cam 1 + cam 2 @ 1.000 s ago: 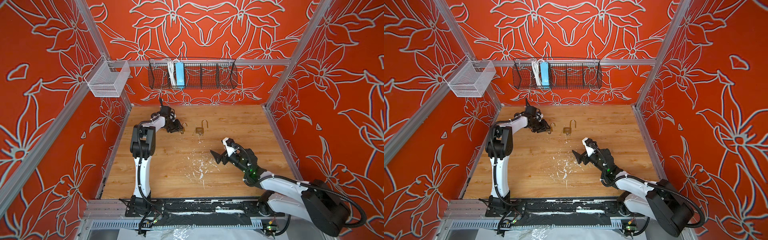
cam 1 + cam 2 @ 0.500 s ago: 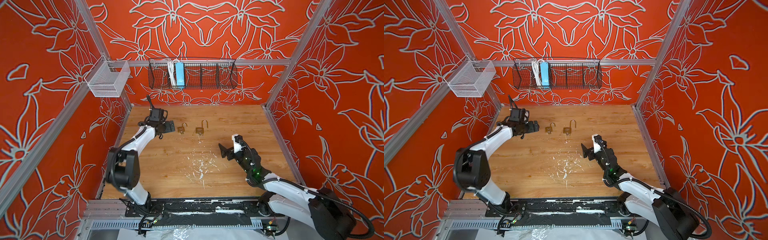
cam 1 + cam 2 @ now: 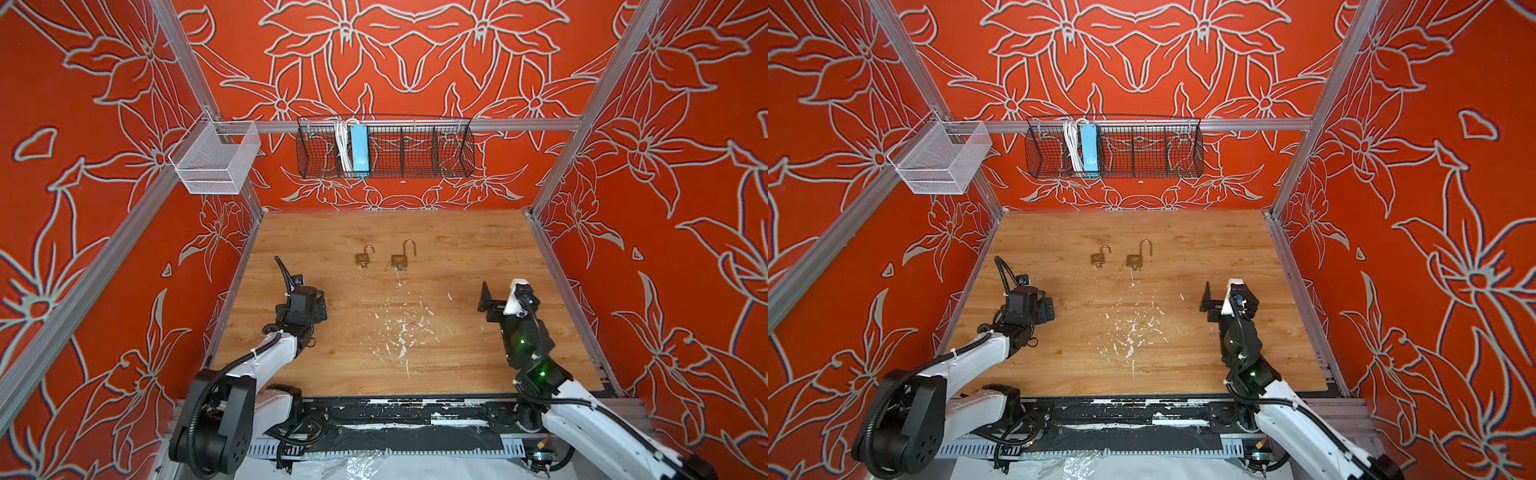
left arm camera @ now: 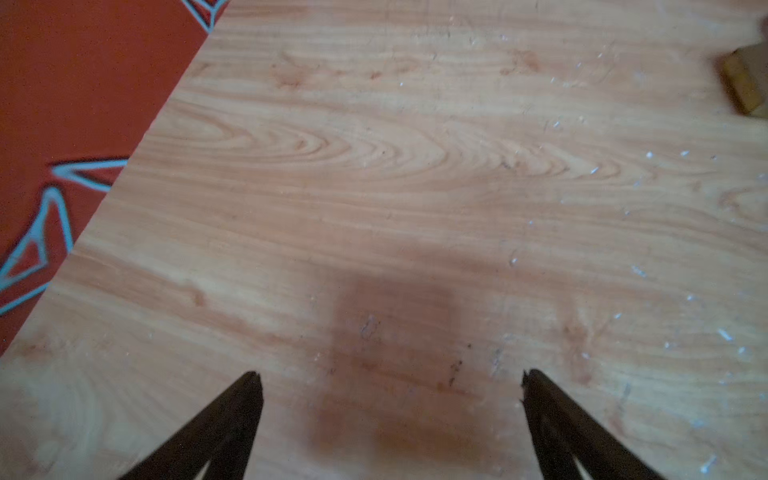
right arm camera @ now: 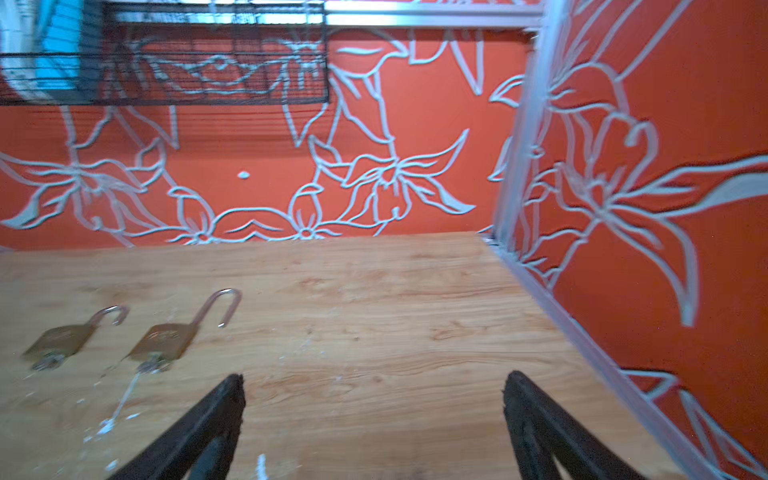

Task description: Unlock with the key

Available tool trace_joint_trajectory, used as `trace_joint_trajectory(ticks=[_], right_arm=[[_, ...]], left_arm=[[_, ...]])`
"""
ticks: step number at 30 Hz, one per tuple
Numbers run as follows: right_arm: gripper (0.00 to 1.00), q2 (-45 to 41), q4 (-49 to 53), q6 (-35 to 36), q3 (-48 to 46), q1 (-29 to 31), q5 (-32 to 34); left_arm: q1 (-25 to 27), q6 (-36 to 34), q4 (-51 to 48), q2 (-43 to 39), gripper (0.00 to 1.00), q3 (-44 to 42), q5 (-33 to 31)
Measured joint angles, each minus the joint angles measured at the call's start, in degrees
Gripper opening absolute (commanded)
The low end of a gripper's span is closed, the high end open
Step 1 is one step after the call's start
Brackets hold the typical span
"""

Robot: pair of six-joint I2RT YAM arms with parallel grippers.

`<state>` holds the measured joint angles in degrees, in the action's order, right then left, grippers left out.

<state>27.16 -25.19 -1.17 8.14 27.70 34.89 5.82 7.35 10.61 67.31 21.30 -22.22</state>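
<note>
Finds the left fingers (image 4: pixel 232 415) spread to full width over bare bench (image 3: pixel 478 249), holding nothing. Finds the right fingers (image 5: pixel 216 415) likewise wide apart and empty.

Locates two brass padlocks lying flat on the bench, side by side but not touching: left padlock (image 3: pixel 363 259) and right padlock (image 3: pixel 400 261). Records each with its shackle swung out of the body and a key (image 5: pixel 151 366) seated in the end facing the fingers.

Places both padlocks ahead of both sets of fingers and well apart from them, toward the back wall, in each case off toward the other arm. Notes the long axis of each padlock running away from the fingers, key end nearest, shackle end farthest.

Judges the left padlock nearer the left fingers. Judges the right padlock roughly as far from either arm, with no clear preference.

Catches only a blurred corner of one padlock at the edge of the left wrist view, and both whole in the right wrist view.

Judges the unlocking likely complete, on the evidence of the open shackles. Expects the key ends to be met first on any further approach.
</note>
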Motion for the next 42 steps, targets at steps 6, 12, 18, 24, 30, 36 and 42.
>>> trace_joint_trajectory(ticks=[6,12,18,24,30,36,42], right_arm=[[0.98,-9.0,6.6,1.2,-5.4,-5.2,2.1],[0.99,-6.4,7.2,2.6,-7.9,-8.4,-1.1],[0.98,10.8,-2.2,0.7,-7.2,-18.3,-9.0],[0.97,35.1,-11.8,1.9,0.9,-20.7,-19.3],[0.98,52.7,-32.5,4.3,-0.7,-21.0,-26.2],[0.93,54.6,-25.9,5.0,7.3,-24.8,-34.3],[0.92,53.2,-28.4,5.1,6.1,-25.9,-38.0]], left_arm=[[-1.8,-4.7,21.1,8.4,0.97,-2.7,5.6],[-2.9,-5.9,22.2,10.1,0.97,-2.6,9.9],[-3.0,-6.1,23.0,10.1,0.97,-2.5,10.8],[-3.0,-6.1,23.0,10.1,0.98,-2.5,11.0],[-3.1,-6.1,23.0,10.1,0.97,-2.5,11.0],[-3.1,-6.1,23.0,10.1,0.97,-2.5,11.0],[-3.8,-6.1,22.4,10.1,0.97,-1.4,12.1]])
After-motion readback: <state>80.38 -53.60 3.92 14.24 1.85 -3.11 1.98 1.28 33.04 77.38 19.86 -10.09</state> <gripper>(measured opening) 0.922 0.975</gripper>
